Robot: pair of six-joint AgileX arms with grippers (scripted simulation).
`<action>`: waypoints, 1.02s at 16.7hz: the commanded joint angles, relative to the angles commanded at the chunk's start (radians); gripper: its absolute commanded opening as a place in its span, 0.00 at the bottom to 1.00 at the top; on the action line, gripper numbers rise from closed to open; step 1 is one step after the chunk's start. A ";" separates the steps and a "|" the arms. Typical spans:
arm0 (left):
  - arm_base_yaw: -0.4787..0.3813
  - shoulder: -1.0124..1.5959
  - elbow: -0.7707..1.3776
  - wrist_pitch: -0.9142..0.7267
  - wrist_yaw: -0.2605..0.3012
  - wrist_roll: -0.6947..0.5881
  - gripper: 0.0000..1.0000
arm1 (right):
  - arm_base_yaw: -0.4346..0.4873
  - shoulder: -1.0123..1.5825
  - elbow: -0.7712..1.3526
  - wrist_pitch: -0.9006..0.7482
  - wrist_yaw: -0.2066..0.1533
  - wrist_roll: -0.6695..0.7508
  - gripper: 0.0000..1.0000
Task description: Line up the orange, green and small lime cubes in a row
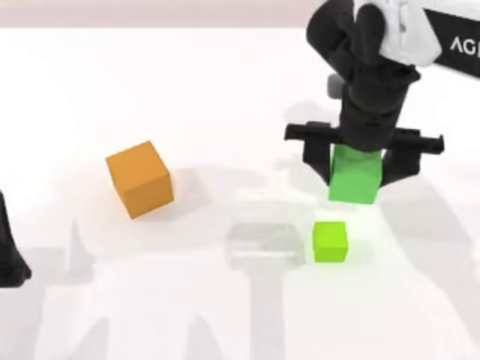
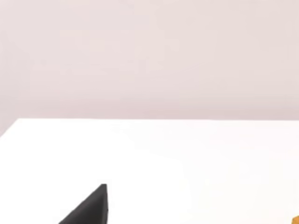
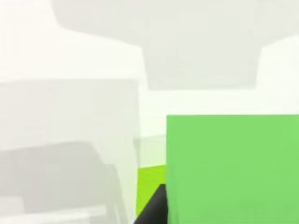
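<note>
Right gripper (image 1: pixel 355 166), upper right of frame, grasps green cube (image 1: pixel 353 178) just above small lime cube (image 1: pixel 330 241); orange cube (image 1: pixel 139 179) sits centre-left.

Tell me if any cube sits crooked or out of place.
The orange cube sits turned askew, alone toward the table's left, far from the others. The green cube is between the right gripper fingers, just behind the small lime cube. Nothing is damaged.

left arm (image 1: pixel 9 247) parked at left edge | right tool (image 1: pixel 355 169) pointing down, fingers clamped
</note>
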 joint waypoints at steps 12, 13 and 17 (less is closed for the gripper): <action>0.000 0.000 0.000 0.000 0.000 0.000 1.00 | 0.236 0.015 0.090 -0.061 -0.002 0.100 0.00; 0.000 0.000 0.000 0.000 0.000 0.000 1.00 | 0.236 0.019 0.081 -0.049 -0.001 0.100 0.00; 0.000 0.000 0.000 0.000 0.000 0.000 1.00 | 0.238 0.051 -0.003 0.061 0.000 0.098 0.00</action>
